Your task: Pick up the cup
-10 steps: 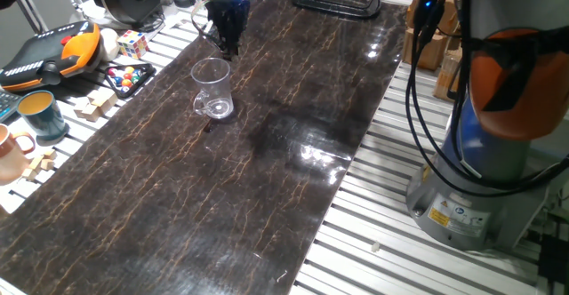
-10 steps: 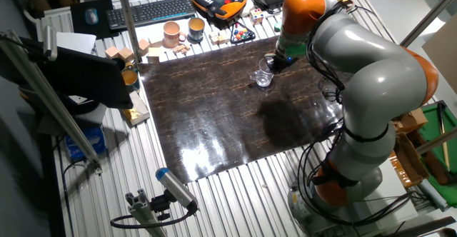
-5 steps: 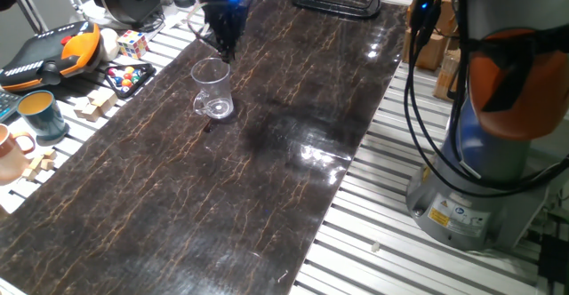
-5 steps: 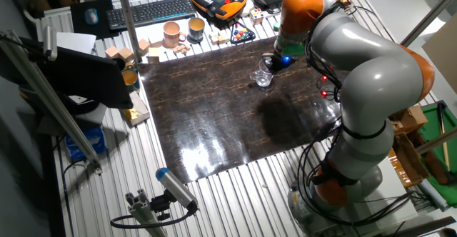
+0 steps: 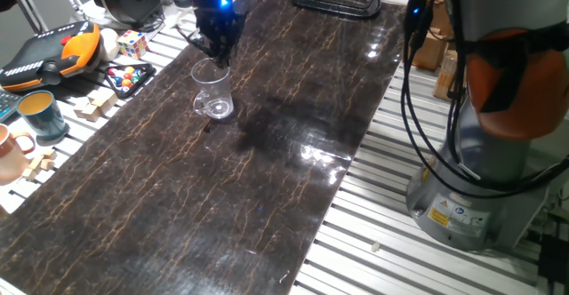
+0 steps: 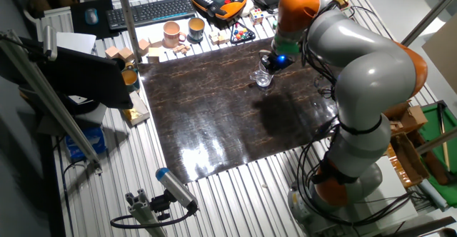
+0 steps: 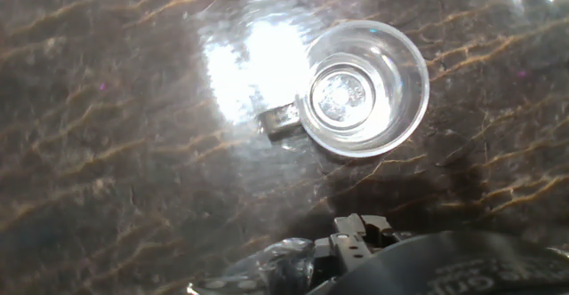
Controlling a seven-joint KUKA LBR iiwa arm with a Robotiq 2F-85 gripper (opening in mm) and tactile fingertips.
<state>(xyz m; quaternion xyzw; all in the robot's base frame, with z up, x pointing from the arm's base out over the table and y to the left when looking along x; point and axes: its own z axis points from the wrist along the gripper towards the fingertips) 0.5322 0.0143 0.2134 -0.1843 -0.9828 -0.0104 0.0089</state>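
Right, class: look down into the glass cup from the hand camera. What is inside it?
Nothing shows inside the cup: through the open rim you see only its thick clear base and the dark table beneath. Glare off the glass could hide a thin film of liquid.

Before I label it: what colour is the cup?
Clear, colourless glass cup; the hand view shows it best.

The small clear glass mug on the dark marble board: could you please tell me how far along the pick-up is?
Done: the claw is positioned just above and behind the small clear glass mug. In hand: lining up; the hand view looks straight down into the mug, which sits off-centre. Left: descending, closing on it and lifting, as it stands upright on the dark marble board, ungrasped.
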